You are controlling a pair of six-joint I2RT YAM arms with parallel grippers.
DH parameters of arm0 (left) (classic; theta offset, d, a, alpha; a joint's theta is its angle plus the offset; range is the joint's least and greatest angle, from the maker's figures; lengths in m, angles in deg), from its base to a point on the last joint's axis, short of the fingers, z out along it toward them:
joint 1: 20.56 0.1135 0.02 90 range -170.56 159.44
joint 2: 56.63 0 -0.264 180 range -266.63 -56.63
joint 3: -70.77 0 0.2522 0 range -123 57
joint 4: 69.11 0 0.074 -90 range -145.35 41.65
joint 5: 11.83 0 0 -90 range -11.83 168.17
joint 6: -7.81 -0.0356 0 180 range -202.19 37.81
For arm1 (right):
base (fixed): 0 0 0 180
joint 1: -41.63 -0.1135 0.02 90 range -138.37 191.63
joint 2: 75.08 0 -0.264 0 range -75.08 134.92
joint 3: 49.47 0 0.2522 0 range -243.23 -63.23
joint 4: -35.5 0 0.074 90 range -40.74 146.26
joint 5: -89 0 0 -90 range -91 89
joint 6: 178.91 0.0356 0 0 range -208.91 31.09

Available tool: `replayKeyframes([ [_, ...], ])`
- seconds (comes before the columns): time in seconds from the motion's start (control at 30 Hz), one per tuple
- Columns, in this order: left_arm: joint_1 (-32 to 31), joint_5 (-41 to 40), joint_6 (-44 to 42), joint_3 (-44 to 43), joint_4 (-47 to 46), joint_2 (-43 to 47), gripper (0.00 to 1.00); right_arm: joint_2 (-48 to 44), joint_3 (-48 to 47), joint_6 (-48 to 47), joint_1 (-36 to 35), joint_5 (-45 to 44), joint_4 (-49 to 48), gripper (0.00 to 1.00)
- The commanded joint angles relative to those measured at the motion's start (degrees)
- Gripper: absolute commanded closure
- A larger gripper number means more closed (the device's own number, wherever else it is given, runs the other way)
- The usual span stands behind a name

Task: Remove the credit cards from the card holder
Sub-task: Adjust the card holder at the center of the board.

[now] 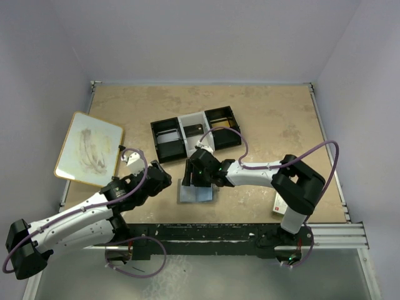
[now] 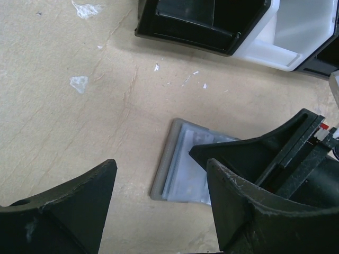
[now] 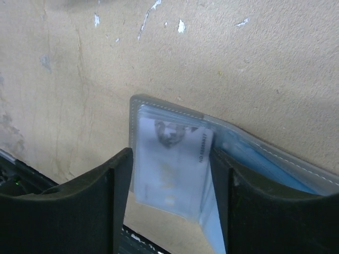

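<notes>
The holder (image 1: pixel 195 195) lies open and flat on the worktop (image 1: pixel 281 125), just in front of the tray (image 1: pixel 154 134) and between the two arms. The right hand (image 1: pixel 201 174) is directly above it, clearly the nearer one. The left hand (image 1: pixel 161 178) hovers just beside the holder's left edge, fingers wide apart with nothing between them.

In the right wrist view the fingers (image 3: pixel 106 201) stand wide on both sides of a pale card (image 3: pixel 172 164) in the holder's clear pocket — whether they press its edges I cannot tell. The card's long axis runs back toward the wrist, so the fingers span its short side. The holder's long axis goes about left to right in the top view. The pull, I judge, should follow the card's length — which way the pocket opens I cannot see.
</notes>
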Motion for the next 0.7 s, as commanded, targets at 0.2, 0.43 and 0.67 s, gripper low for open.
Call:
replayKeyframes([
  [0.2,-0.17,1.79,-1.40,0.53,-4.02,-1.24,0.34,5.09,0.92,0.22,-0.15,-2.88,3.10,0.32],
  [0.43,-0.18,-2.43,1.97,-0.22,0.37,1.31,0.35,6.89,-4.88,-0.44,-2.46,-10.72,12.11,0.29],
  [0.67,-0.22,-7.42,5.13,-1.47,7.54,6.39,0.35,10.40,-10.75,-0.42,-5.65,-16.23,19.43,0.28],
])
